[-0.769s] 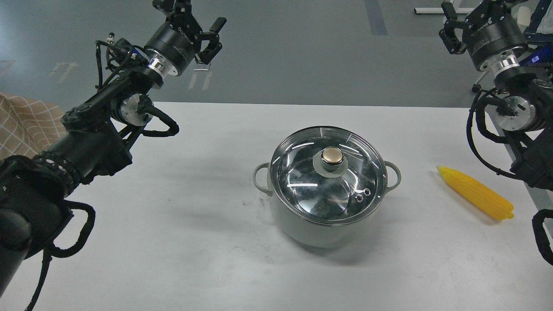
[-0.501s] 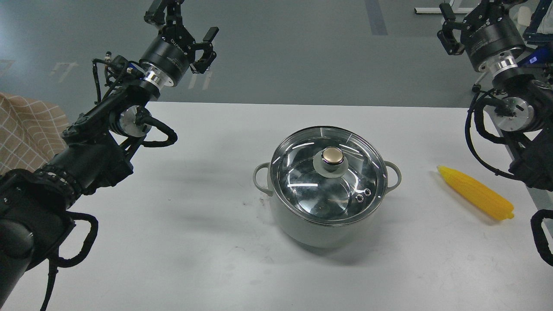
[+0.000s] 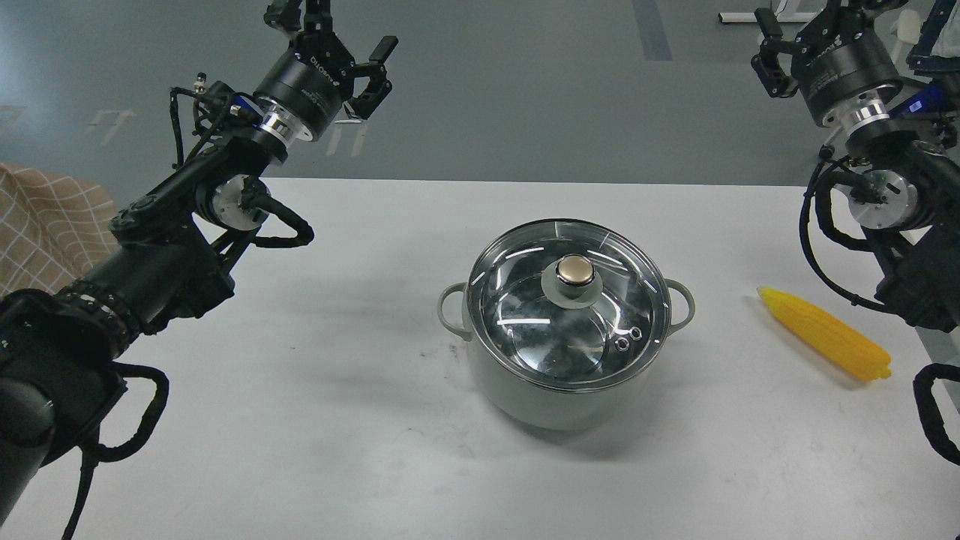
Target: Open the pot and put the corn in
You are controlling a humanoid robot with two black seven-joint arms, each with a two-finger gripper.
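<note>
Head view: at the far left edge a piece of tan cloth with a white grid point(image 3: 45, 217) shows beyond the surface point(image 3: 315, 420), partly hidden by the left arm. That arm rises from the near left corner and reaches up and away, ending in the left hand point(image 3: 334, 22) high above the far left part of the surface, over the grey floor point(image 3: 525, 90). Its two fingers stand spread apart, one at the top edge of the view and one to its right, with nothing between them.

Right of centre on the white surface stands the pot point(image 3: 559, 382), pale grey-green, with a small loop handle on each side. The glass lid point(image 3: 570, 300) sits on its rim, closed, and the gold knob point(image 3: 575, 270) is at the lid's middle. Through the glass the shiny steel inside shows.

To the right of the pot, apart from it, the corn point(image 3: 823, 334) lies flat on the surface, its pointed end toward the pot and far side, its blunt end toward the near right.

The right arm comes in along the right edge, above and beyond the corn and not touching it. The right hand point(image 3: 814, 19) is up at the top right corner, cut by the view's edge, and I cannot tell whether its fingers are spread or pressed together.
</note>
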